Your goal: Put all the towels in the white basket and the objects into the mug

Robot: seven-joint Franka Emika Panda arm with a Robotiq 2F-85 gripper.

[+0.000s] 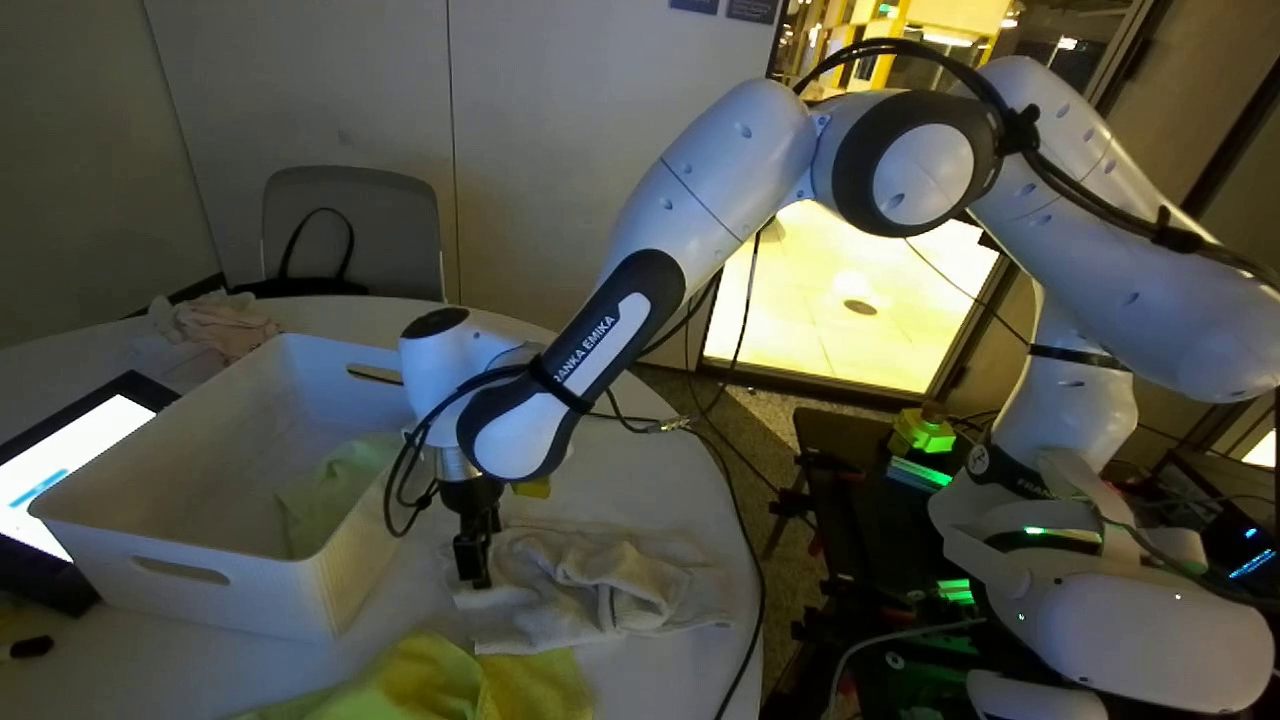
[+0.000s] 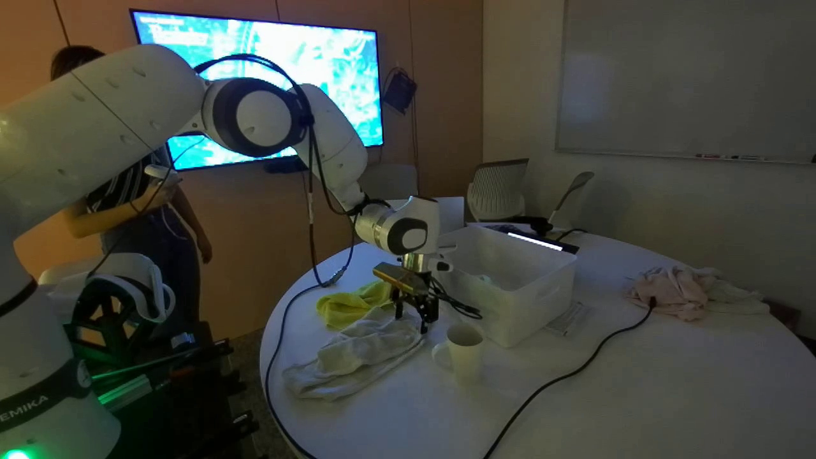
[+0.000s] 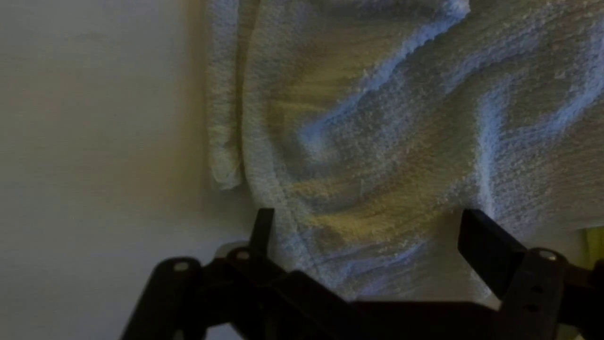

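Jaws parted wide, the gripper (image 3: 368,219) is held over the off-white towel (image 3: 377,118), beside which the yellow towel (image 1: 430,680) is crumpled. The green towel (image 1: 340,490) is contained in the white basket (image 1: 260,600), near which the mug (image 2: 465,357) is stood.

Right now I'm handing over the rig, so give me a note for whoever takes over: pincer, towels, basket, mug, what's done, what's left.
Pincer: open at the edge of the white towel, not gripping it.
Basket: on the table, green towel inside.
Yellow towel: on the table, next to the white one.
Mug: upright near the basket; contents can't be seen.
Done: green towel.
Left: white and yellow towels into the basket; objects into the mug, though I can't pick any out.
Pink cloth: also on the table; unclear whether it counts.
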